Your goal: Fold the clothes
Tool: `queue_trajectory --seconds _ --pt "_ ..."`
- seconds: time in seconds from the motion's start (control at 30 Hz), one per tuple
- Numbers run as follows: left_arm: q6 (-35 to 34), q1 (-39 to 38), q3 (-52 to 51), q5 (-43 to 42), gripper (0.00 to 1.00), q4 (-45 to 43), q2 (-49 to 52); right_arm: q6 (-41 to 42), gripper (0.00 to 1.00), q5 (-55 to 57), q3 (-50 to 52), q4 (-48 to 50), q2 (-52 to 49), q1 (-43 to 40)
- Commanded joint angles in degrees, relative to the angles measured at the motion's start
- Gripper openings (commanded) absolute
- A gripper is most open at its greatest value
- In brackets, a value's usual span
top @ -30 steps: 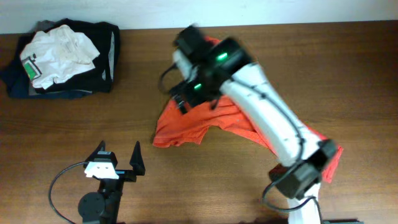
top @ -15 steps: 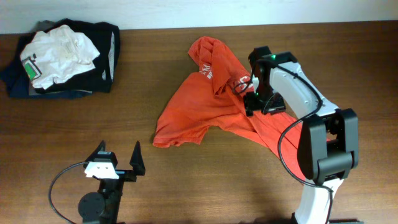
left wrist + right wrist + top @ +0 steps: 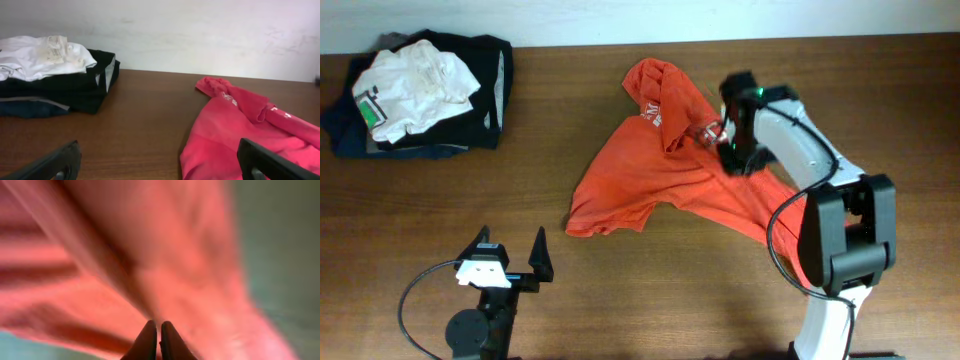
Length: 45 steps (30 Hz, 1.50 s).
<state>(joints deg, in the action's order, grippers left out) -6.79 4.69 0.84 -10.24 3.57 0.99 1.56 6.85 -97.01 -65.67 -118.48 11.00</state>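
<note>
On the shirt [image 3: 640, 175], the right gripper [image 3: 155, 332] has its fingers pressed together. The left gripper [image 3: 510, 243] is spread wide.

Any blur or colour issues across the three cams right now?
Right wrist: heavy blur, shirt a smear, only the right gripper fairly crisp. Overhead: sharp except for the motion-blurred right gripper, even light. Left wrist: sharp, but the shirt reads pink rather than orange.

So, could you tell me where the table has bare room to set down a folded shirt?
Bare wood lies between the clothes stack and the orange shirt, and along the front between the left gripper and the right arm's base. The back right corner is also free. It is crowded where the right gripper is at the shirt.
</note>
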Motion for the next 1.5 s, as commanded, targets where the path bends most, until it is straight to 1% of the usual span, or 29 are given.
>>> queue_trajectory --seconds 0.0,0.07,0.1,0.13,0.2,0.23,0.27,0.3,0.37,0.43,0.57,0.63,0.7,0.77,0.87,0.97,1.0,1.03,1.07,1.1,1.13,1.17,1.2,1.23,1.27,1.33,1.4,1.43,1.47 --pt "-0.48 0.37 -0.35 0.04 0.99 -0.02 -0.33 0.83 0.04 7.43 -18.16 -2.78 0.90 -4.42" --pt "-0.48 0.37 -0.35 0.04 0.99 -0.04 -0.33 3.19 0.05 7.69 -32.63 -8.98 0.90 -9.70" --pt "-0.48 0.37 -0.35 0.04 0.99 -0.02 -0.33 2.93 0.47 -1.31 -34.51 -13.38 0.90 -11.54" --pt "-0.48 0.37 -0.35 0.04 0.99 -0.02 -0.33 -1.49 0.52 -9.70 -33.24 -16.22 0.35 -11.87" --pt "-0.48 0.37 -0.35 0.04 0.99 -0.02 -0.33 -5.27 0.53 -16.13 -27.74 -17.75 -0.04 -10.78" --pt "-0.48 0.37 -0.35 0.04 0.99 -0.04 -0.33 -5.18 0.66 -16.41 -20.52 -16.04 -0.04 -9.29" --pt "-0.48 0.37 -0.35 0.04 0.99 -0.04 -0.33 -5.20 0.68 -16.59 -12.07 -11.56 -0.04 -7.72" --pt "-0.48 0.37 -0.35 0.04 0.99 -0.02 -0.33 -5.25 0.68 -16.57 -2.64 -6.73 -0.04 -6.36" --pt "-0.48 0.37 -0.35 0.04 0.99 -0.02 -0.33 -5.88 0.65 -16.59 5.73 -2.91 -0.04 -5.49" --pt "-0.48 0.35 -0.35 0.04 0.99 -0.02 -0.33 -6.38 0.58 -16.79 7.63 -2.47 -0.04 -5.44" --pt "-0.48 0.37 -0.35 0.04 0.99 -0.02 -0.33 -6.93 0.57 -20.41 9.68 -1.44 -0.04 -5.27" --pt "-0.48 0.37 -0.35 0.04 0.99 -0.02 -0.33 -6.91 0.56 -20.33 13.97 3.15 -0.04 -5.29" --pt "-0.48 0.35 -0.35 0.04 0.99 -0.04 -0.33 -6.12 0.33 -19.04 16.28 6.43 -0.04 -5.40" --pt "-0.48 0.37 -0.35 0.04 0.99 -0.02 -0.33 -2.62 0.06 -11.37 14.58 6.05 -0.02 -5.40" --pt "-0.48 0.37 -0.35 0.04 0.99 -0.02 -0.33 -2.16 0.04 -4.98 1.99 -1.42 -0.02 -5.40" --pt "-0.48 0.37 -0.35 0.04 0.99 -0.02 -0.33 -2.14 0.04 7.08 -19.71 -5.57 -0.02 -5.97" --pt "-0.48 0.37 -0.35 0.04 0.99 -0.02 -0.33 -2.14 0.09 10.80 -25.11 -5.75 -0.02 -6.71" --pt "-0.48 0.37 -0.35 0.04 0.99 -0.04 -0.33 -2.12 0.32 13.14 -28.65 -5.75 -0.02 -7.76" --pt "-0.48 0.37 -0.35 0.04 0.99 -0.04 -0.33 -0.81 0.34 15.74 -30.93 -5.95 -0.02 -9.14" --pt "-0.48 0.37 -0.35 0.04 0.99 -0.02 -0.33 2.95 0.54 18.91 -31.69 -7.02 -0.02 -10.64" --pt "-0.48 0.37 -0.35 0.04 0.99 -0.02 -0.33 7.50 0.56 20.20 -31.69 -8.83 -0.02 -12.76" --pt "-0.48 0.37 -0.35 0.04 0.99 -0.02 -0.33 12.79 0.74 18.84 -31.69 -11.41 -0.02 -15.50" --pt "-0.48 0.35 -0.35 0.04 0.99 -0.02 -0.33 12.33 0.80 8.15 -31.69 -13.33 -0.02 -18.23" --pt "-0.48 0.37 -0.35 0.04 0.99 -0.02 -0.33 11.82 0.81 -0.94 -31.65 -15.72 -0.02 -19.47" --pt "-0.48 0.37 -0.35 0.04 0.99 -0.02 -0.33 7.82 0.75 -11.17 -30.40 -18.93 -0.02 -19.76" --pt "-0.48 0.37 -0.35 0.04 0.99 -0.02 -0.33 4.31 0.73 -13.42 -24.57 -22.01 -0.04 -15.87" --pt "-0.48 0.37 -0.35 0.04 0.99 -0.04 -0.33 5.55 0.76 -11.28 -18.73 -21.51 -0.04 -12.37" --pt "-0.48 0.37 -0.35 0.04 0.99 -0.02 -0.33 9.51 0.77 -10.73 -11.65 -18.78 -0.04 -9.35" --pt "-0.48 0.37 -0.35 0.04 0.99 -0.02 -0.33 9.70 0.77 -10.75 -7.34 -15.78 -0.04 -7.65"
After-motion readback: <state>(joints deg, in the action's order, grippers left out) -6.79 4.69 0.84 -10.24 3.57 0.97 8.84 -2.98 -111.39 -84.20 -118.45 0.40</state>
